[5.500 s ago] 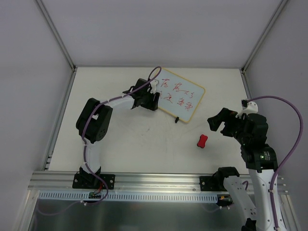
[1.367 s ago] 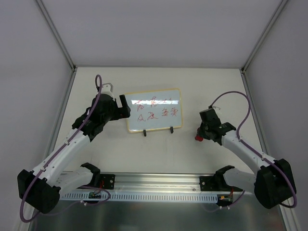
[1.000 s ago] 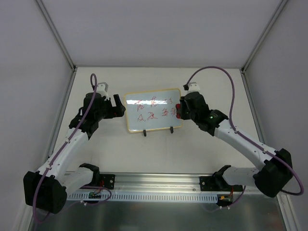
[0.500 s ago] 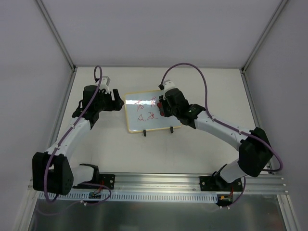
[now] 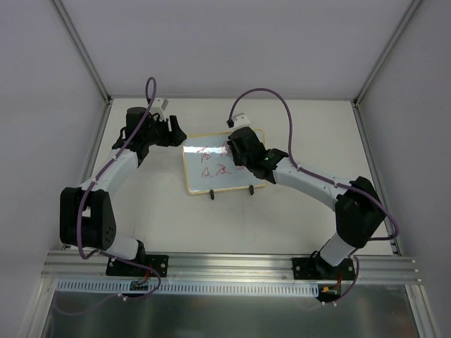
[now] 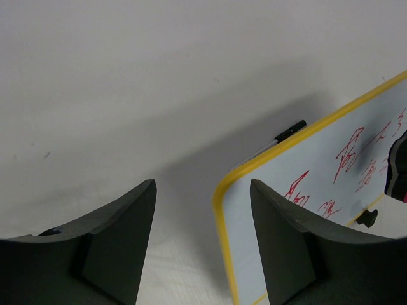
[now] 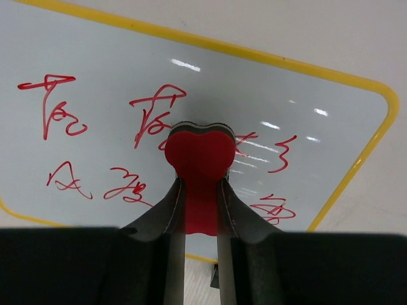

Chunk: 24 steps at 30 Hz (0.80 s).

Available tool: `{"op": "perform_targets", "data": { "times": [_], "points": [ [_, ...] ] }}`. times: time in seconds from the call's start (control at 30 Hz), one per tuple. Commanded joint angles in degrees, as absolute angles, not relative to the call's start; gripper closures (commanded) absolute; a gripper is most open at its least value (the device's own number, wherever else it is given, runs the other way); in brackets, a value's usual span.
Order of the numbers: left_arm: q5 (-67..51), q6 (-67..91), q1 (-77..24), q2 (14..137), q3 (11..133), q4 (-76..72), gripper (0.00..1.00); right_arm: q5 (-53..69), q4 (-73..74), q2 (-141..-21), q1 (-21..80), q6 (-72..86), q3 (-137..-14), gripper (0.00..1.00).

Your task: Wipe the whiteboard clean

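The whiteboard (image 5: 208, 169) stands tilted on two black clip feet (image 5: 211, 195) mid-table, its yellow frame around red handwriting. My right gripper (image 5: 236, 151) is over the board's upper middle, shut on the red eraser (image 7: 198, 159), which presses against the white surface (image 7: 318, 146) among the marks. Red writing shows on both sides of the eraser. My left gripper (image 5: 173, 134) is at the board's far left corner. In the left wrist view that gripper (image 6: 203, 210) is open, with the board's yellow corner (image 6: 219, 194) lying between the fingers, touching neither.
Metal posts and grey walls ring the table (image 5: 303, 211). A black clip foot (image 6: 290, 130) sticks out behind the board's far edge. The right arm reaches across the table's right half to the board.
My right gripper has slid left across the whiteboard with the eraser. My left gripper has moved toward the far side of the board's left corner, and its fingers are narrowing.
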<state>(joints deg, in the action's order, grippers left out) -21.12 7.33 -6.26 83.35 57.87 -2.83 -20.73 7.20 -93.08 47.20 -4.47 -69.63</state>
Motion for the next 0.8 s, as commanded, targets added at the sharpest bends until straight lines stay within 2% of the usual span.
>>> {"op": "perform_targets", "data": {
  "times": [0.0, 0.1, 0.3, 0.77],
  "points": [
    [-25.5, 6.8, -5.8, 85.0, 60.7, -6.7, 0.39, -26.6, 5.2, -94.6, 47.5, -2.7, -73.1, 1.0],
    [-27.5, 6.1, -5.8, 85.7, 60.4, -8.3, 0.46, -26.8, 5.2, -95.8, 47.5, -1.8, -73.7, 1.0],
    [-31.4, 5.0, -5.8, 86.0, 58.4, -9.1, 0.52, -25.7, 5.2, -95.8, 47.5, -0.6, -73.0, 1.0],
    [-35.0, 5.4, -5.7, 89.2, 58.4, -9.5, 0.6, -25.5, 5.1, -95.3, 48.0, -0.2, -72.5, 1.0]
  ]
}}
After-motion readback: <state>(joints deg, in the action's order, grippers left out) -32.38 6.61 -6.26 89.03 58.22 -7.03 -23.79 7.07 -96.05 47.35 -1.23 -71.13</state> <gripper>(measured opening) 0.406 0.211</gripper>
